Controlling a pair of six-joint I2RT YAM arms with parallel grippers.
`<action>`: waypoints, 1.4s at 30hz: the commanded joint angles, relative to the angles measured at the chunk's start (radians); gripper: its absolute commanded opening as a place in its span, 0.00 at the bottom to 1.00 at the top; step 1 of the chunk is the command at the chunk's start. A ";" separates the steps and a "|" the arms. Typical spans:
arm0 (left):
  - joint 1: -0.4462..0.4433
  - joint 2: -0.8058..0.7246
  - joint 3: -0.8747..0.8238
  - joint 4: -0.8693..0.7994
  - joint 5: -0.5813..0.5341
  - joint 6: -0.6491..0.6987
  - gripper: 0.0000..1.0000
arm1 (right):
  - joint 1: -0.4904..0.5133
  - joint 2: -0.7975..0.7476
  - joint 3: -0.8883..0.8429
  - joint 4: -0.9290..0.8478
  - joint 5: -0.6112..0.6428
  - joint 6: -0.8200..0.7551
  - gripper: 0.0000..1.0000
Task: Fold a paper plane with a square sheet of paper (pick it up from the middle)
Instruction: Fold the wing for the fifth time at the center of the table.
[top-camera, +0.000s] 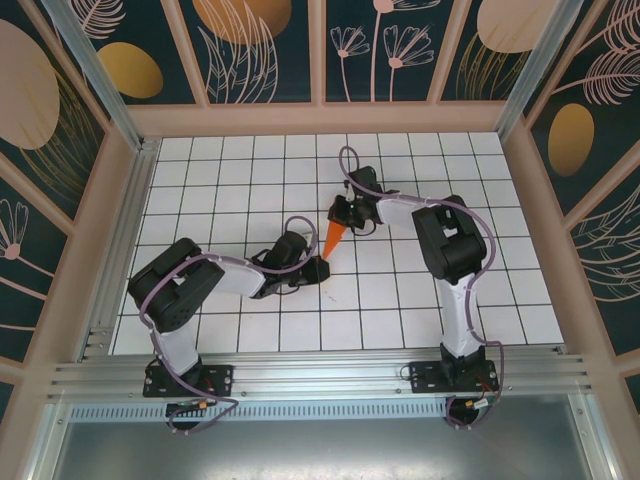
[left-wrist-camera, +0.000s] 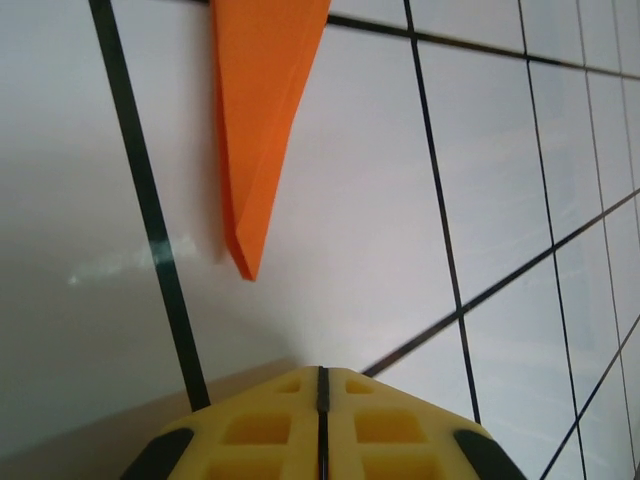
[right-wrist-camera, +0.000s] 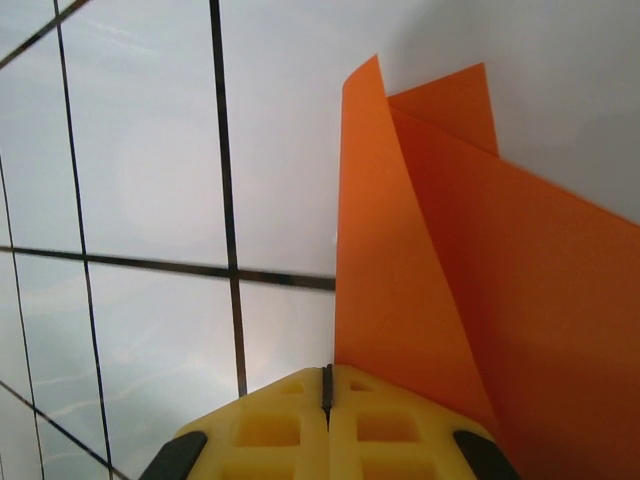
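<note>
The square sheet of paper stands folded into a narrow orange paper plane near the middle of the table, its tip pointing toward the near left. My right gripper is shut at the plane's wide end. In the right wrist view the orange layers rise straight from the closed seam of that gripper. My left gripper sits just past the pointed tip. In the left wrist view its jaws are shut on nothing, and the tip lies a short way ahead, apart from them.
The table is white tile with a dark grid. Wooden-framed patterned walls close it in on three sides. An aluminium rail carrying both arm bases runs along the near edge.
</note>
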 joint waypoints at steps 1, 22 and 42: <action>-0.012 -0.052 0.027 -0.172 -0.016 -0.002 0.11 | 0.027 -0.055 -0.093 -0.054 -0.023 0.030 0.00; -0.010 -0.249 -0.008 -0.138 -0.070 0.023 0.17 | 0.092 -0.147 -0.252 -0.003 -0.049 0.137 0.00; -0.015 0.060 0.079 -0.029 0.063 -0.039 0.08 | 0.081 -0.148 -0.279 0.022 -0.059 0.173 0.00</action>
